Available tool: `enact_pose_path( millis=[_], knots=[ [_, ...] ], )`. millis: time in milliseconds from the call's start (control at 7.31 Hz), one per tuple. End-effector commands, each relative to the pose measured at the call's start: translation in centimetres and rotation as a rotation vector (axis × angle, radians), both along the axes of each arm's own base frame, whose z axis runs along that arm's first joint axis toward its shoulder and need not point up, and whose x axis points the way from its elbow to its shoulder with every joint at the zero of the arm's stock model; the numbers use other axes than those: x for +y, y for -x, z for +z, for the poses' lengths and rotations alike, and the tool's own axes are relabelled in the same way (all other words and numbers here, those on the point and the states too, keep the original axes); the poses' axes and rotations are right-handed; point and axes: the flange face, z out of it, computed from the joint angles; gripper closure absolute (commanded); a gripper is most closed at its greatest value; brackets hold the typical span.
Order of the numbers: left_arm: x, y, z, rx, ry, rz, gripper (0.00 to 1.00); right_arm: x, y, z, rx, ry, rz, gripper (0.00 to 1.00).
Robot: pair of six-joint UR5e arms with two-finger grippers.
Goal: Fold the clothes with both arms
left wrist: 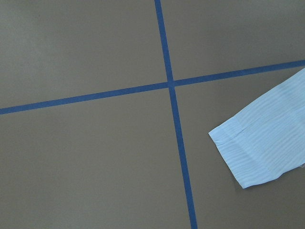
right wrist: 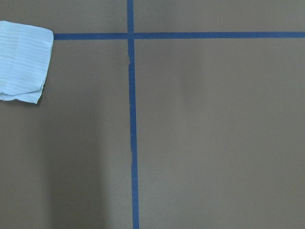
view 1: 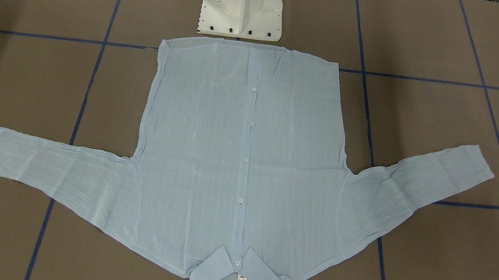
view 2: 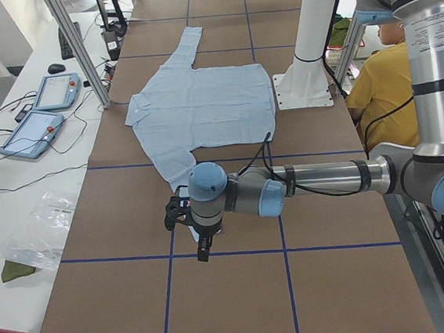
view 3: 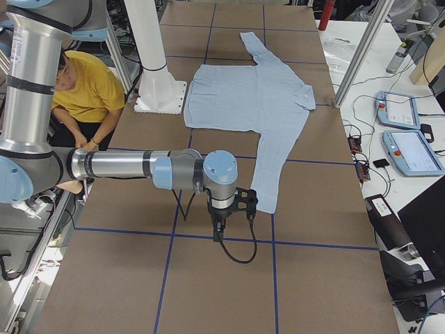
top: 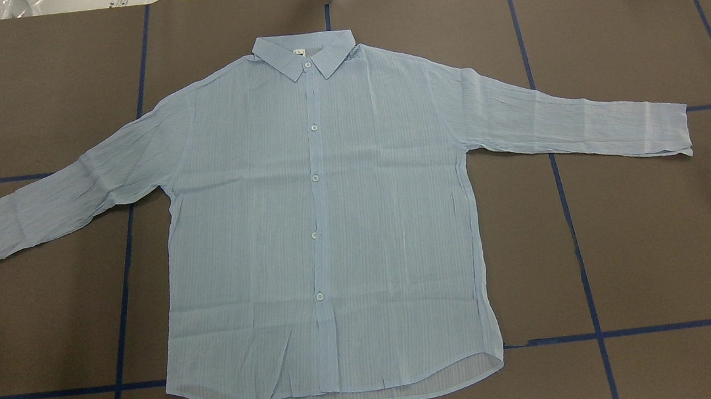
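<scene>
Found striped shirt [top: 325, 229] flat, unfolded. Could not tell if left gripper [view 2: 203, 248], right gripper [view 3: 217, 228] gaped. Judged: pinch cuffs [left wrist: 252, 148] squarely, sleeves [top: 64, 190] inward.

The pale blue shirt [view 3: 243, 97] lies flat on the brown worktop [view 3: 104, 278], one sleeve stretched toward the camera. The right arm [view 3: 125, 165] reaches across, its tool [view 3: 219, 231] pointing down just beside that sleeve's cuff, finger spacing unclear.

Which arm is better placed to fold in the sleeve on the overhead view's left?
Left. The left gripper hangs close by that sleeve's cuff; the right arm is by the shirt's other sleeve.
</scene>
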Motion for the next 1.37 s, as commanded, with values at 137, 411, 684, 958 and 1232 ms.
enact_pose_path(
  millis=[137, 411, 684, 958, 1232],
  knots=[
    [-0.3, 0.0, -1.0, 0.002, -0.081, 0.0, 0.0, -0.4, 0.0, -0.5, -0.003, -0.014, 0.0, 0.0],
    [-0.2, 0.1, -1.8, -0.005, -0.229, -0.002, 0.0, -0.8, 0.0, -3.0, 0.002, -0.07, -0.001, 0.0],
    [-0.5, 0.1, -3.6, -0.003, -0.402, -0.011, 0.0, -1.0, 0.1, -4.4, -0.009, -0.095, -0.002, 0.0],
    [0.0, 0.4, -3.2, -0.002, -0.54, -0.01, 0.0, -2.7, 0.1, -6.2, -0.011, -0.132, 0.008, 0.0],
    [0.7, 1.0, -6.2, -0.005, -0.813, -0.034, 0.0, -4.5, 0.1, -7.4, -0.003, -0.216, 0.011, 0.0]
  ],
)
